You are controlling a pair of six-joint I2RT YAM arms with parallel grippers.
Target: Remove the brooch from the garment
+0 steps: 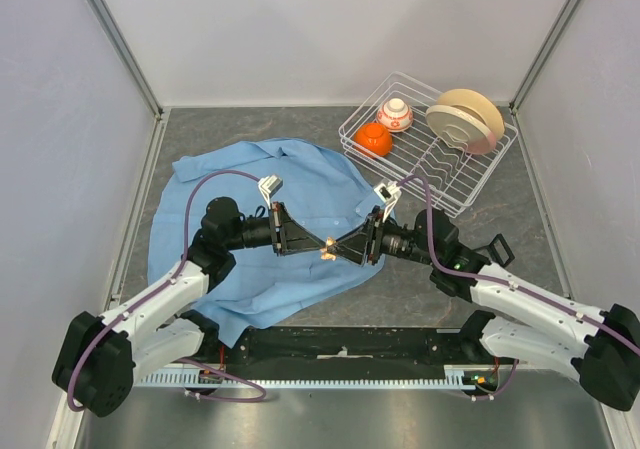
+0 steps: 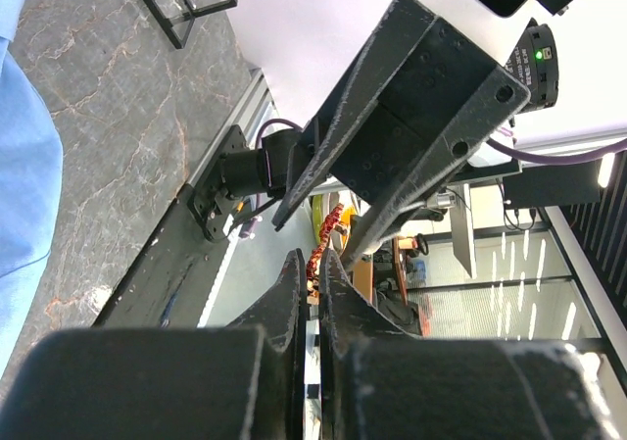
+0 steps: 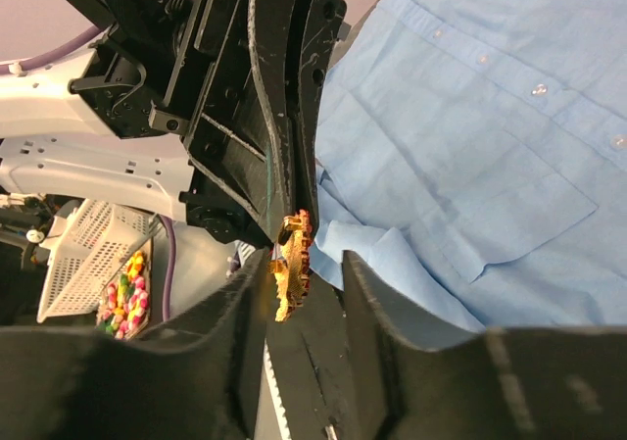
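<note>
Both arms reach inward and meet tip to tip over the near-right part of the light blue shirt [image 1: 240, 184], which lies spread and wrinkled on the grey stone surface [image 1: 250, 124].

Left end effector [image 2: 312, 261]: fingers pressed together, pinching the brooch [image 1: 328, 246] edge-on at their very tips. In the left wrist view we see the small orange-red, toothed pin standing out past the fingertips, against the room beyond.

Right end effector [image 3: 306, 268]: fingers spread, one on each side of the brooch. In the right wrist view the pin sits in the gap, nearer one finger than the other; we cannot tell whether it touches that finger. The far finger stands clear of it.

Brooch position: raised above the shirt, between the two end effectors and carried by the left one alone. In the right wrist view a fold of the blue cloth lies just beside it; the placket with its buttons and the chest pocket lie further off.

Back right of the surface: a white wire dish rack [image 1: 440, 184], holding a round orange bowl [image 1: 374, 139], a white bowl with a red pattern [image 1: 396, 115] and a tan plate [image 1: 467, 119] standing on edge. The rack sits well apart from the brooch, its near corner just beside the shirt's right edge.
</note>
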